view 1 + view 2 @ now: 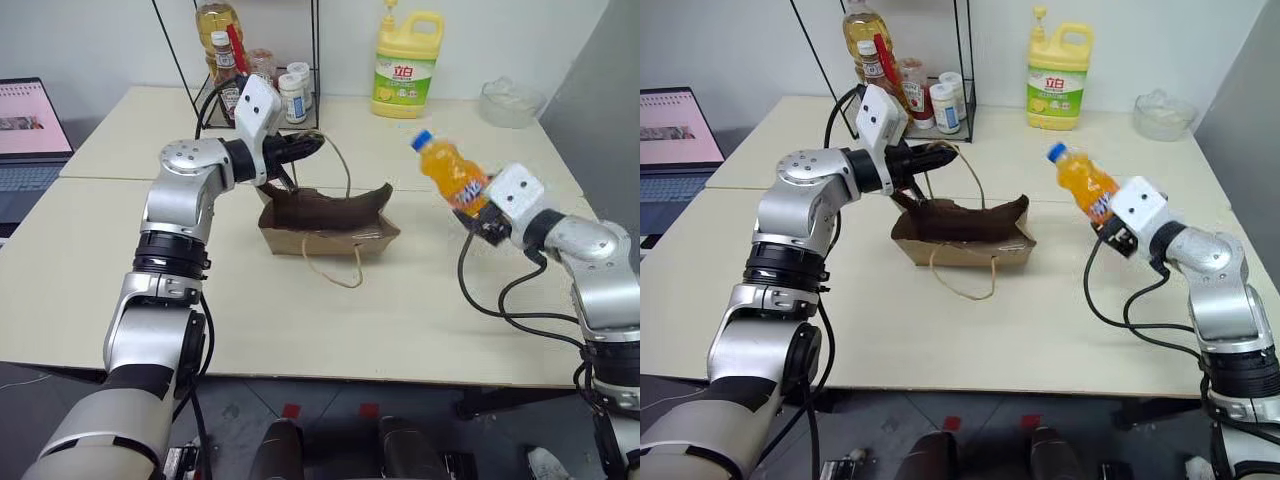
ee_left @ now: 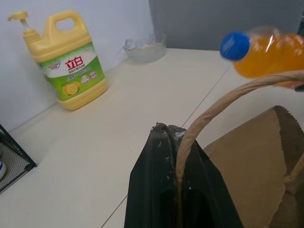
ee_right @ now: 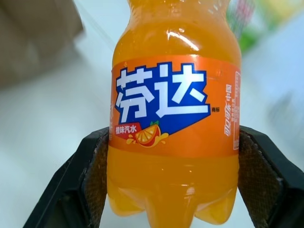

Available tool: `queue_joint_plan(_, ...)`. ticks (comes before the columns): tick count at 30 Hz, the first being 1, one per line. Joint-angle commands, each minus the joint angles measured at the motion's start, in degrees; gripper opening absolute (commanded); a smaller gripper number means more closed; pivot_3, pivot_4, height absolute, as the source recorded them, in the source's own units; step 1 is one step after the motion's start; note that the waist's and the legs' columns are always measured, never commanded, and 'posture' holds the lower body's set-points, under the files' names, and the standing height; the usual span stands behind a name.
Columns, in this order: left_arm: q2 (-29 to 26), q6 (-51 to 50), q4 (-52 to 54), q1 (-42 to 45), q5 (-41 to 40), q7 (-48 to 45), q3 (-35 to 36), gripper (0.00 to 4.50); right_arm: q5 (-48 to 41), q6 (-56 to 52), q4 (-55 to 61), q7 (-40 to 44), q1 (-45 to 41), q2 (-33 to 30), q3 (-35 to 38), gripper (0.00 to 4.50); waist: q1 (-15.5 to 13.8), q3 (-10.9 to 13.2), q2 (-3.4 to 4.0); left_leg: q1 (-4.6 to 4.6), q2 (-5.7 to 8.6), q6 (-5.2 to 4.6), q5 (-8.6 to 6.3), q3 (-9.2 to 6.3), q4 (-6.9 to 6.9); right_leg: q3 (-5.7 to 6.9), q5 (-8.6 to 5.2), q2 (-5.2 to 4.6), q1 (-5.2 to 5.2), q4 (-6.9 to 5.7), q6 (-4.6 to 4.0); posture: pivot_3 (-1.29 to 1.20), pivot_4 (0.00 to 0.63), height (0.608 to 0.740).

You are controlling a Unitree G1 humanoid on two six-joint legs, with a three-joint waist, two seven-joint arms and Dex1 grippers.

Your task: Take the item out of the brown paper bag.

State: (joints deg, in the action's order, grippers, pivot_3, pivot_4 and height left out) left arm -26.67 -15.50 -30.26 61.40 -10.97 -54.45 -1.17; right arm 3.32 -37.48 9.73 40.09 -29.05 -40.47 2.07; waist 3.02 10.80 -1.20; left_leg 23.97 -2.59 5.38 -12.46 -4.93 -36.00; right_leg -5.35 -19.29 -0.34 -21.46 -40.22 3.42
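Note:
The brown paper bag [image 1: 325, 222] sits crumpled on the table's middle, its mouth facing up. My left gripper [image 1: 305, 148] hovers above the bag's left end, shut on one tan cord handle [image 2: 216, 107], which arcs down to the bag. The other handle loop [image 1: 335, 268] lies slack on the table in front. The item, an orange soda bottle [image 1: 450, 172] with a blue cap [image 1: 421, 140], is in the air to the right of the bag, clear of it and tilted, cap up and to the left. My right gripper [image 1: 480, 208] is shut on its lower half, with a black finger [image 3: 90, 175] on either side.
A yellow detergent jug [image 1: 407, 68] and a glass bowl [image 1: 510, 102] stand at the table's far edge. A wire rack [image 1: 255, 70] with sauce bottles and jars is behind my left gripper. A laptop [image 1: 30, 130] sits at far left.

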Motion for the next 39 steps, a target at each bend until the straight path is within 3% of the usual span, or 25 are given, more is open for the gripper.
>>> queue_joint_plan(1,0.1,1.2,0.1,1.0,0.1,0.0,0.2,0.00,-2.2,-9.5,1.7,0.8,-1.7,-1.9,1.7,3.25,0.2,0.0,0.03,0.00,0.00,0.00,0.00,0.00,0.01,0.00,0.00,0.01,0.00,0.00,0.00,0.00,0.150,0.740)
queue_joint_plan(6,0.5,1.2,0.6,0.7,0.1,0.1,0.0,0.00,-5.2,-16.7,-2.3,2.3,-1.9,-1.3,-0.6,3.25,0.2,0.0,0.04,0.00,0.00,-0.07,-0.04,0.01,0.01,0.00,0.00,0.01,0.00,0.00,0.00,0.00,0.150,0.740)
queue_joint_plan(15,0.1,0.7,2.4,-0.4,-0.4,0.1,0.1,0.00,-5.4,-13.2,-10.6,4.0,-3.0,-2.8,-5.5,3.25,0.3,0.0,0.04,-0.03,0.00,-0.08,-0.05,0.02,-0.06,-0.01,0.00,0.01,0.07,0.01,0.01,0.00,0.150,0.740)
queue_joint_plan(18,0.0,0.3,3.2,-0.8,-0.5,0.1,0.1,0.00,-5.7,-12.5,-11.6,4.0,-3.1,-2.7,-5.2,4.34,0.3,0.0,0.04,-0.07,0.00,-0.08,-0.05,0.01,-0.07,-0.01,0.02,0.01,0.10,0.00,0.05,0.00,0.150,0.740)
queue_joint_plan(19,-0.1,0.3,3.3,-0.8,-0.5,0.1,0.2,0.00,-5.8,-12.4,-11.7,4.1,-3.1,-2.8,-5.1,4.48,0.3,0.0,0.04,-0.07,0.00,-0.08,-0.04,0.01,-0.07,-0.01,0.02,0.01,0.10,0.00,0.05,0.00,0.150,0.740)
queue_joint_plan(27,-0.1,0.4,2.8,-0.5,-0.5,0.1,0.2,0.00,-6.7,-12.0,-10.4,4.2,-2.1,-3.3,-4.3,4.48,0.3,0.0,0.04,-0.03,0.01,-0.08,-0.04,0.02,-0.03,-0.01,0.02,0.00,0.07,0.06,0.05,0.00,0.150,0.740)
queue_joint_plan(33,-1.1,0.0,2.3,-0.3,-0.7,-0.6,0.5,0.00,-9.5,-15.4,-2.6,4.7,0.2,-5.2,-1.6,4.48,0.2,0.0,0.04,-0.02,0.01,-0.08,-0.05,0.02,-0.03,-0.01,0.02,0.00,0.06,0.06,0.05,0.00,0.150,0.740)
queue_joint_plan(36,-1.8,-0.8,1.8,0.2,-1.5,-1.2,1.2,0.59,-12.2,-19.1,3.4,4.6,1.4,-5.8,1.1,4.50,0.3,0.0,0.04,-0.02,0.00,-0.08,-0.05,0.01,-0.03,0.00,0.02,0.01,0.07,0.06,0.05,0.00,0.150,0.740)
queue_joint_plan(39,-2.8,-1.9,2.6,-0.2,-2.6,-3.7,1.2,1.46,-13.9,-21.9,7.9,3.7,2.4,-5.9,3.1,4.50,0.2,0.0,0.04,-0.02,0.00,-0.08,-0.05,0.01,-0.03,0.00,0.02,0.01,0.07,0.06,0.05,0.00,0.150,0.740)
